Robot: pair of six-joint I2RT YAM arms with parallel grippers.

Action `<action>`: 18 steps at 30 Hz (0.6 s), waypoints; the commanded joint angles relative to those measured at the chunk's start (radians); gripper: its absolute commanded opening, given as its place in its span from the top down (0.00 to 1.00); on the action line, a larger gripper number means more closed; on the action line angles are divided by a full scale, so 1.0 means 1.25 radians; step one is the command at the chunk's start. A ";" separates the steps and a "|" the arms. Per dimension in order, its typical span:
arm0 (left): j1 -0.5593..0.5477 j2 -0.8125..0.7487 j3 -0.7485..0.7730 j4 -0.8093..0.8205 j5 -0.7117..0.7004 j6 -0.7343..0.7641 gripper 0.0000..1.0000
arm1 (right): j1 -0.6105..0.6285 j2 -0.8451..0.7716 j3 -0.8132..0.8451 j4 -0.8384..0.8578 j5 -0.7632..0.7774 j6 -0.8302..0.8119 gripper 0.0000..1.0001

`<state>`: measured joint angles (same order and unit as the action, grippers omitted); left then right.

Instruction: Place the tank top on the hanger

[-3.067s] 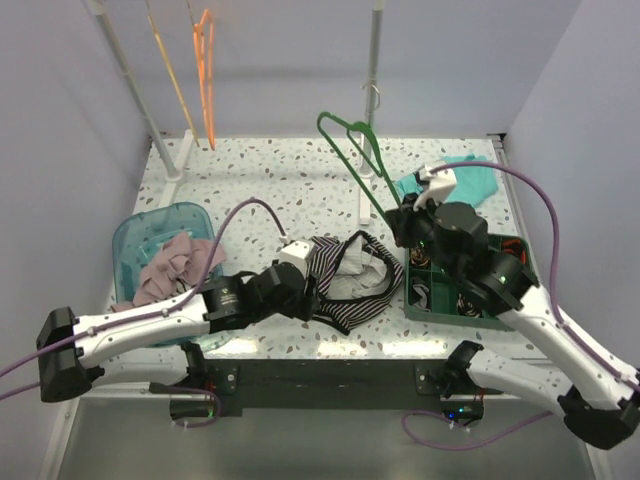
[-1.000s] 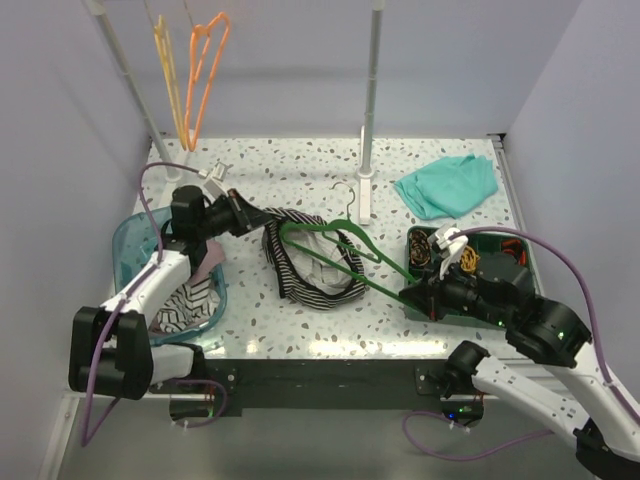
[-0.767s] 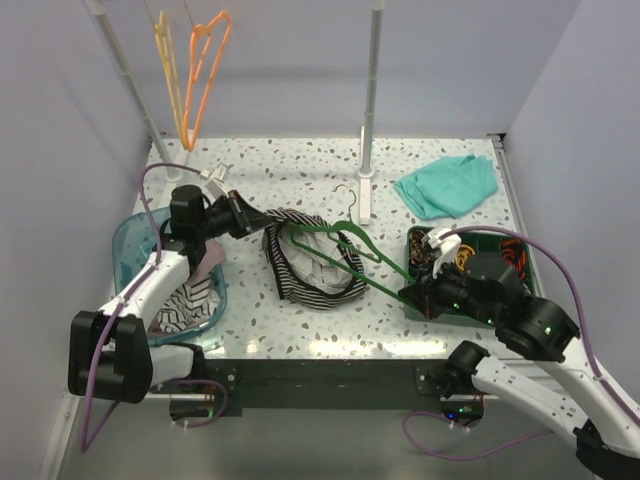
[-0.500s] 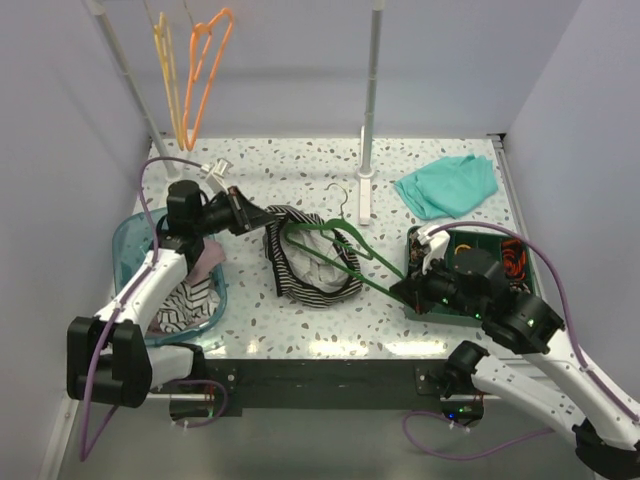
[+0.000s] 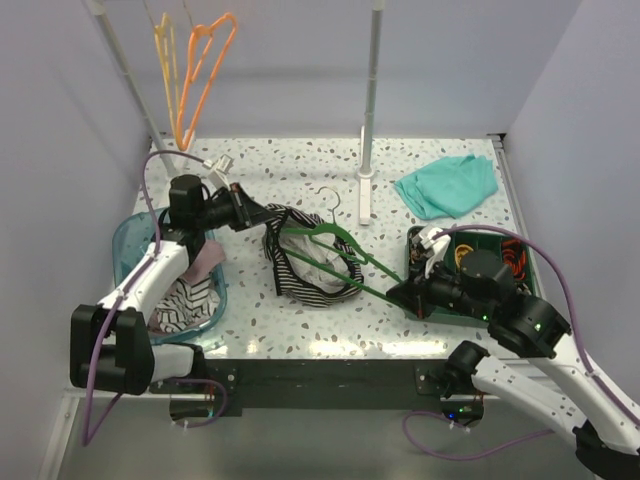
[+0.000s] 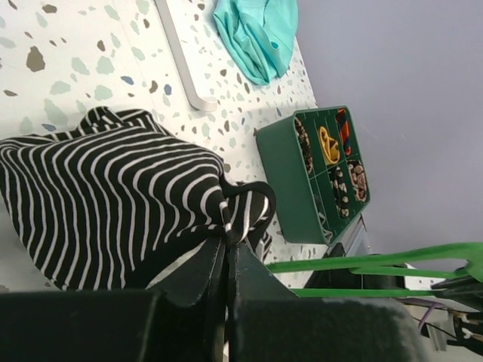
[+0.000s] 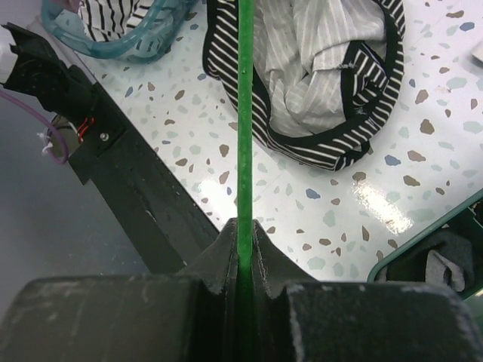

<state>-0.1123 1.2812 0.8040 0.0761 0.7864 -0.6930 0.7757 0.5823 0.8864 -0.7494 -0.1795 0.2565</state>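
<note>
- The tank top [image 5: 305,268] lies bunched in the middle of the speckled table [image 5: 300,170], between the clear blue basin [image 5: 128,240] and the green compartment tray [image 5: 412,300].
- The left gripper [image 5: 248,211] reaches in from the basin side. Its jaws are pressed together on a dark-edged fold of the tank top, which shows plainly in the left wrist view [image 6: 226,240], and that end of the fabric is drawn up toward the fingers.
- The right gripper [image 5: 398,291] is held well above the table by the near corner of the tray, with its jaws pinching one thin bar of the hanger [image 5: 352,271].
- From the right wrist the bar [image 7: 244,113] runs straight out from the fingers across the top's open, pale inside [image 7: 317,75].
- The hanger slants across the striped cloth, its metal hook toward the back of the table. I cannot tell whether any part of it is inside the fabric.
- Another striped piece and a pink garment [image 5: 205,262] sit in the basin.
- A teal cloth [image 5: 448,186] lies at the far right.
- An orange hanger [image 5: 200,70] and a yellow hanger [image 5: 165,60] hang on the rail at the back left.
</note>
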 commanded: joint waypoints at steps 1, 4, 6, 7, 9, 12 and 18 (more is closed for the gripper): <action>0.009 -0.009 0.066 -0.059 -0.046 0.078 0.94 | -0.001 -0.013 0.044 0.024 -0.020 0.000 1.00; 0.009 -0.019 0.089 -0.134 -0.088 0.119 0.89 | -0.002 -0.014 0.042 0.025 -0.022 0.008 1.00; 0.008 -0.022 0.102 -0.164 -0.117 0.143 0.85 | -0.002 -0.013 0.041 0.026 -0.026 0.016 1.00; 0.009 -0.022 0.104 -0.172 -0.123 0.149 0.83 | -0.001 -0.011 0.042 0.026 -0.026 0.018 1.00; 0.009 -0.024 0.108 -0.197 -0.156 0.162 0.81 | -0.001 -0.011 0.044 0.024 -0.025 0.022 1.00; 0.009 -0.033 0.110 -0.236 -0.220 0.191 0.72 | -0.002 -0.015 0.047 0.015 -0.020 0.027 1.00; 0.008 -0.057 0.086 -0.252 -0.252 0.212 0.52 | -0.002 -0.004 0.013 0.053 -0.071 0.040 1.00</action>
<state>-0.1112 1.2568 0.9001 -0.2184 0.5289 -0.4805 0.7757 0.5713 0.9028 -0.7544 -0.1940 0.2832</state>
